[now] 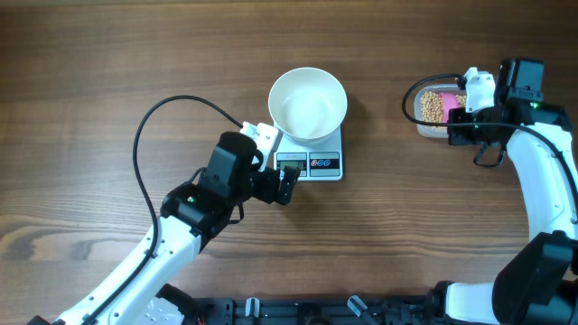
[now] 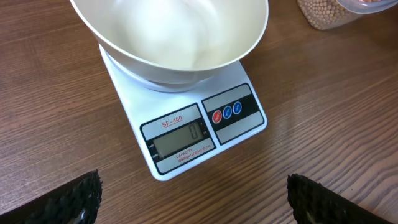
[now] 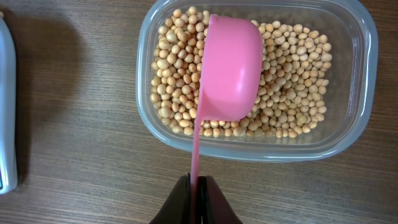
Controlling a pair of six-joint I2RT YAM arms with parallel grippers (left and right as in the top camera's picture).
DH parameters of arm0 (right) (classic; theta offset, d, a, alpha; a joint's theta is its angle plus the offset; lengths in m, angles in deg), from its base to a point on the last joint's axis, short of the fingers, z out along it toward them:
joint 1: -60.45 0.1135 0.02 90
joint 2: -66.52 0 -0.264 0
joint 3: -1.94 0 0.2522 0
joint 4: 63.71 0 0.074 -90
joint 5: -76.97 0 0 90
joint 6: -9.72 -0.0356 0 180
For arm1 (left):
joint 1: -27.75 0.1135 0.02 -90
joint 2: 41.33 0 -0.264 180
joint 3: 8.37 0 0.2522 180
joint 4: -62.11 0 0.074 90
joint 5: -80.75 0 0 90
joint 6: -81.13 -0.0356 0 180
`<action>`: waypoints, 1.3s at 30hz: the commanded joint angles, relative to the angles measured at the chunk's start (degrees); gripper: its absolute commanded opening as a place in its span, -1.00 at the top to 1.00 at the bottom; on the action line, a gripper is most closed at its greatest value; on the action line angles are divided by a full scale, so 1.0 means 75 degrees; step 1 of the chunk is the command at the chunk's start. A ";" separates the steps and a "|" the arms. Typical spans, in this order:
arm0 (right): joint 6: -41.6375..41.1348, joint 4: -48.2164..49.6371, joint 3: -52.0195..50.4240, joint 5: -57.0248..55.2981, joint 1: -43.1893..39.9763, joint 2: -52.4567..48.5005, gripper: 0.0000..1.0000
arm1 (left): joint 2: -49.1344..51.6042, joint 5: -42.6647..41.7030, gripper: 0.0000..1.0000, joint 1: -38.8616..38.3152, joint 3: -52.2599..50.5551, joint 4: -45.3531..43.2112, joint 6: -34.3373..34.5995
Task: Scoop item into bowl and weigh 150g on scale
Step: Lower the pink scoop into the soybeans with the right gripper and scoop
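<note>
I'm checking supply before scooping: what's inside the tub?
Tan beans lie across the tub, with a pink scoop over them. The scoop hides the beans beneath it and whether it holds any.

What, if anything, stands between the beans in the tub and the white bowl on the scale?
Nothing visible: bare table lies between the tub and the bowl. The left gripper sits at the scale's front, off that line.
</note>
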State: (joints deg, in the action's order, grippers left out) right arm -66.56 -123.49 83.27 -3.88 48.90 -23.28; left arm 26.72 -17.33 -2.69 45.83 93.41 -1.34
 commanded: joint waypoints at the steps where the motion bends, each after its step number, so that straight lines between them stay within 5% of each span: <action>1: -0.0271 -0.0012 -0.0099 0.0586 0.0000 -0.0207 0.91 | 0.0026 -0.0117 -1.00 -0.0026 -0.0038 -0.0017 -0.0175; 39: -0.1539 -0.0274 -0.0119 0.4814 -0.2124 -0.1498 0.92 | 0.0026 -0.0117 -1.00 -0.0026 -0.0035 -0.0017 -0.0175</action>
State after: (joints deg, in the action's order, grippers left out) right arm -76.07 -125.50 82.79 28.53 32.97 -33.77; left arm 26.72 -17.33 -2.69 45.83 93.41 -1.34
